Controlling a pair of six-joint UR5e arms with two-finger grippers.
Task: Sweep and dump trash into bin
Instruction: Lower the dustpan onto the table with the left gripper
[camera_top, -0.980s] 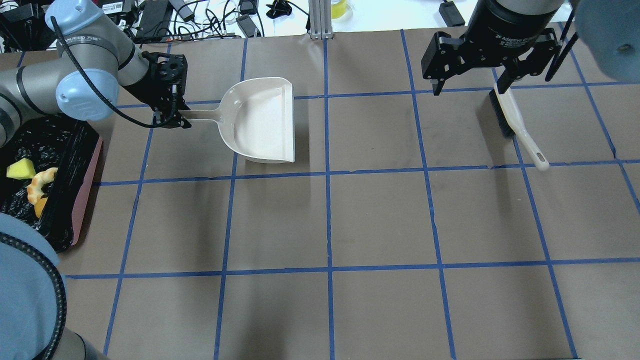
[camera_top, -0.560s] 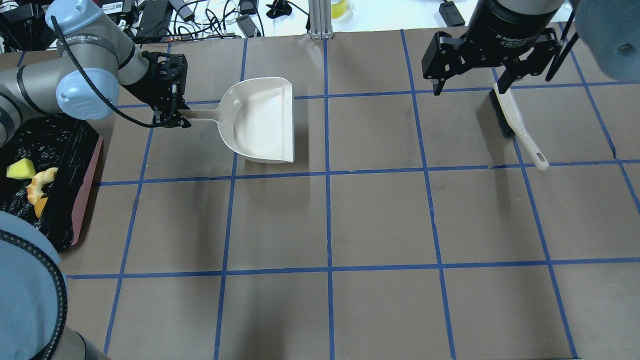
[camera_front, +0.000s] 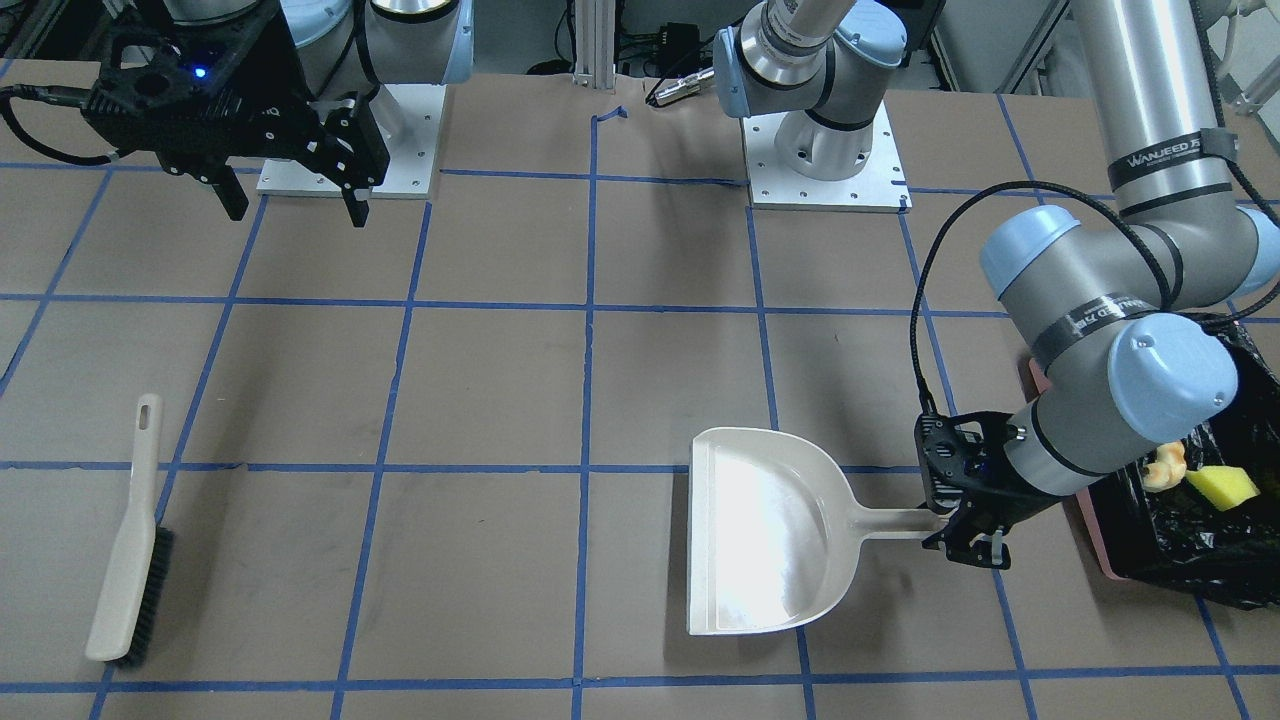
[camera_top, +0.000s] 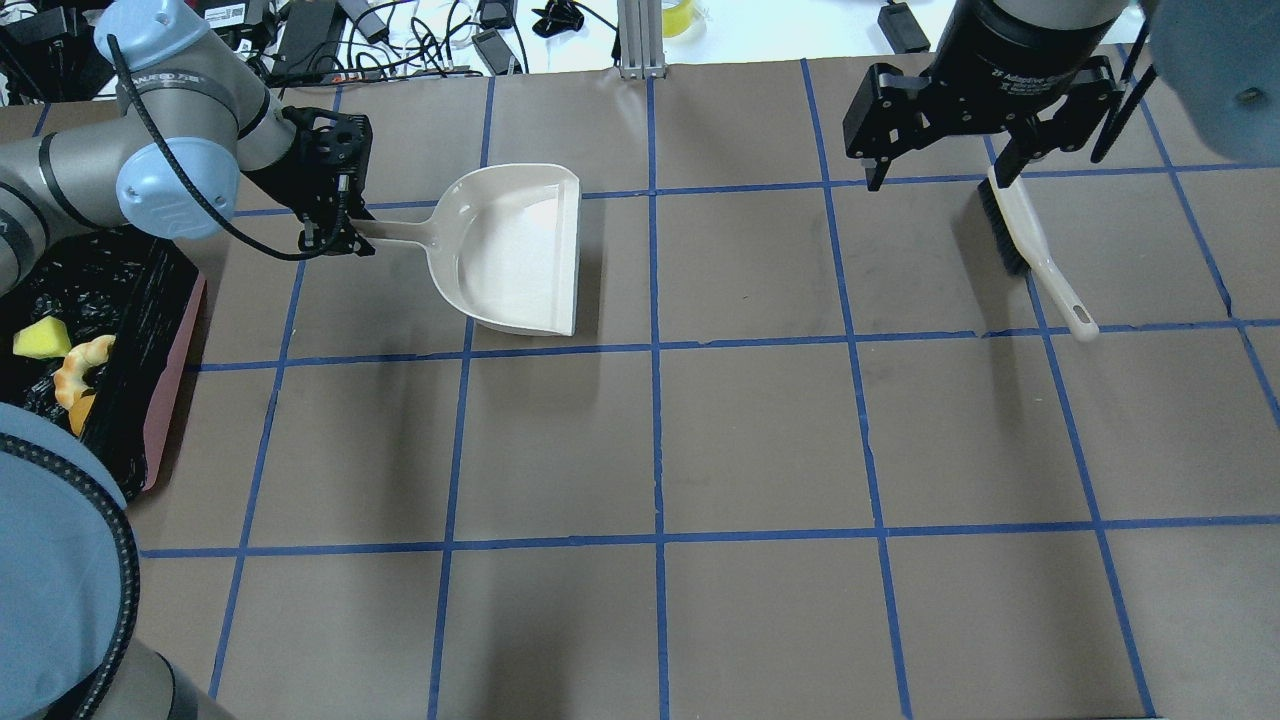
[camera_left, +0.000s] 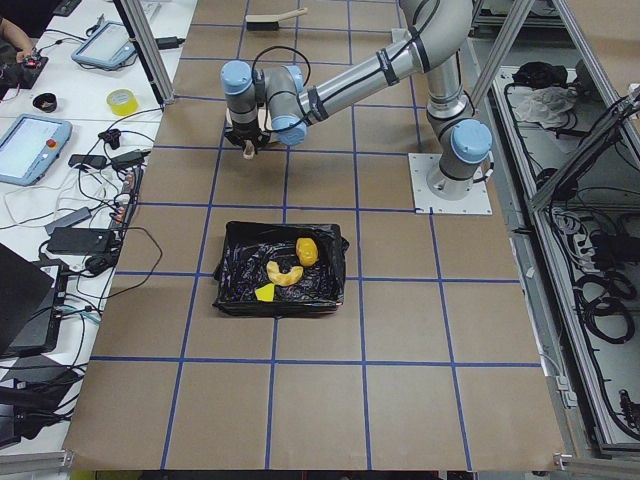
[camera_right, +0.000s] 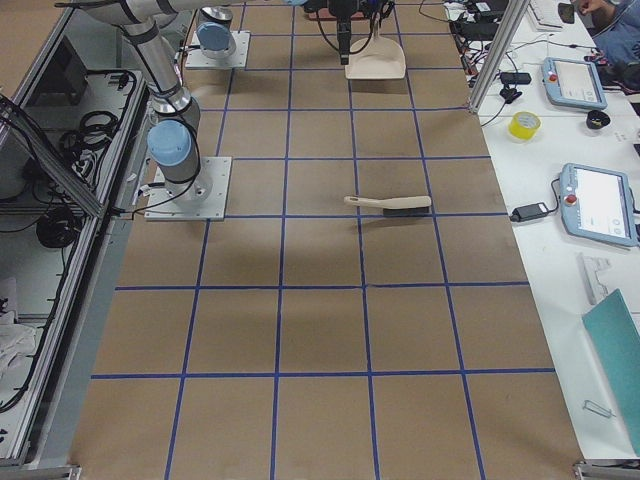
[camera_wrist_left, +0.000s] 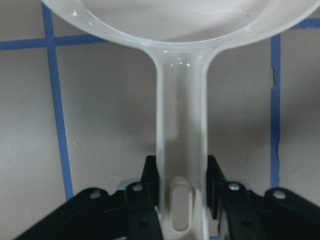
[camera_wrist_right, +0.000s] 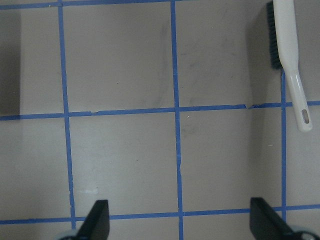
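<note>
A: On the table's (camera_top: 760, 430) left side, far half: what's the L gripper (camera_top: 340, 235) got?

B: The dustpan (camera_top: 515, 255). Wrist cam shows both fingers (camera_wrist_left: 150, 175) clamped on the end of the handle, one per side, right by the hang hole. The pan's open edge faces right, twd table centre.

A: Pan down on the table or raised?

B: Raised off the table.

A: And the trash?

B: All 3 pcs are in the bin (camera_top: 172, 400), lying on its black bag liner. The bin sits at the table's left edge, nearer the robot than the pan, and the L arm hides part of it in the overhead view. The yellow-green wedge (camera_top: 40, 338) is the farthest pc from the robot. The bread piece (camera_top: 80, 365) is just beside it. The orange lump (camera_left: 307, 250) is on the near side, right next to the bread.

A: R gripper (camera_top: 937, 180)?

B: Up over the far right of the table, fingers spread wide w/ nothing btwn them.

A: Brush?

B: The brush (camera_top: 1020, 225) lies on the table at far right, apart from both fingers. Its bristles are on the side twd centre and the handle points back twd the robot. In the R wrist cam it's off at the top right corner, well outside the finger gap.
</note>
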